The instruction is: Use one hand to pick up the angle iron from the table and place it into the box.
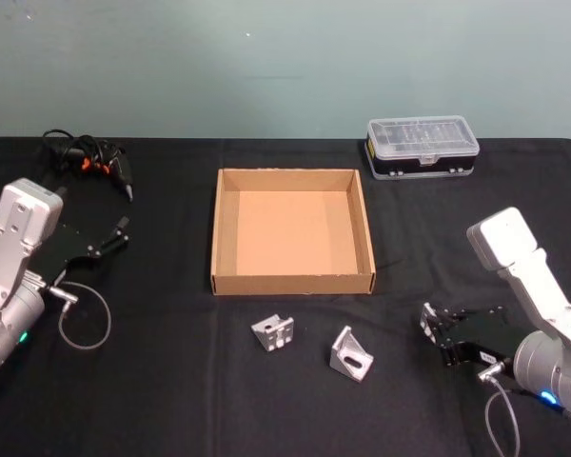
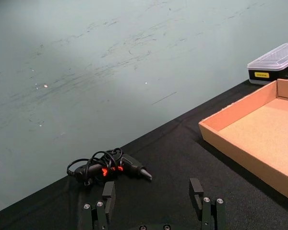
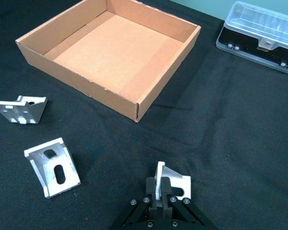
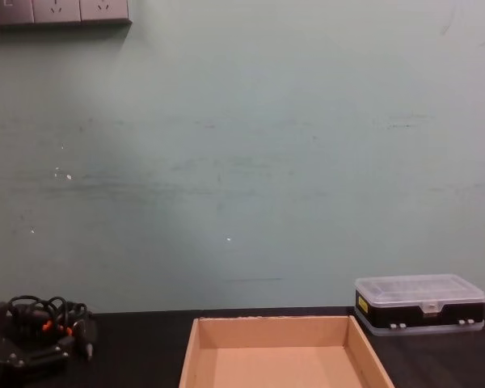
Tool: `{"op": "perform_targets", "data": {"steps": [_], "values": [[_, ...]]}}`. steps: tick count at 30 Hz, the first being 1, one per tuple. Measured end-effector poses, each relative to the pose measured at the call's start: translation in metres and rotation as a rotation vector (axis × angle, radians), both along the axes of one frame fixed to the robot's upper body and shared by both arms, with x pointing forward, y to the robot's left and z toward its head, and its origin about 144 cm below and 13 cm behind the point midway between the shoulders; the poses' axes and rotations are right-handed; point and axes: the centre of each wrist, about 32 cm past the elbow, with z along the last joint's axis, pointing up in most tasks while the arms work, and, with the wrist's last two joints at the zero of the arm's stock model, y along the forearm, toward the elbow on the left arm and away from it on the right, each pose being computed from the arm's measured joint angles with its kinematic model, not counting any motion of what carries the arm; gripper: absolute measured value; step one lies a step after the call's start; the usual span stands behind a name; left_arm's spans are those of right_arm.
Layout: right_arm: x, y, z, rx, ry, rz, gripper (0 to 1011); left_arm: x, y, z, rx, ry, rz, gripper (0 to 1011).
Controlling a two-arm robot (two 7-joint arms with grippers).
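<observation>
Angle iron (image 3: 175,183): one small silver bracket sits pinched in the right gripper (image 3: 159,192), whose fingers are closed on one upright flange, low over the table (image 1: 171,381) at the robot's right front; whether the bracket has cleared the cloth I cannot tell. The box (image 1: 291,283) lies ahead and to the left of it, open and with nothing in it, its near wall between the gripper and the cardboard floor. The main risk, as I judge it, is the hold itself: the fingers grip only one thin flange, so the bracket could pivot or slip out during the carry. A path kept too low could catch that near wall and shove or tip the light tray, or brush the two spare angle irons (image 1: 274,332) resting on the table just in front of the box, the nearer of them (image 1: 350,354) close to the gripper's line of travel. Letting go too high could make the metal bounce off the floor and over the low wall. The left gripper (image 1: 114,238) is parked at the left, its fingers (image 2: 109,192) spread with nothing between them.
</observation>
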Motion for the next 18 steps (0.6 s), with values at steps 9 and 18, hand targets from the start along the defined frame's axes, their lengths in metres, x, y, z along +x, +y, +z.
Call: {"op": "perform_targets", "data": {"steps": [9,18], "values": [[-0.002,-0.002,0.010,0.011,-0.064,-0.007,64,0.000,0.000,0.000,0.000,0.000,0.000,1011],[0.023,0.010,0.038,0.058,-0.127,0.038,64,0.000,0.000,0.000,0.000,0.000,0.000,1011]]}}
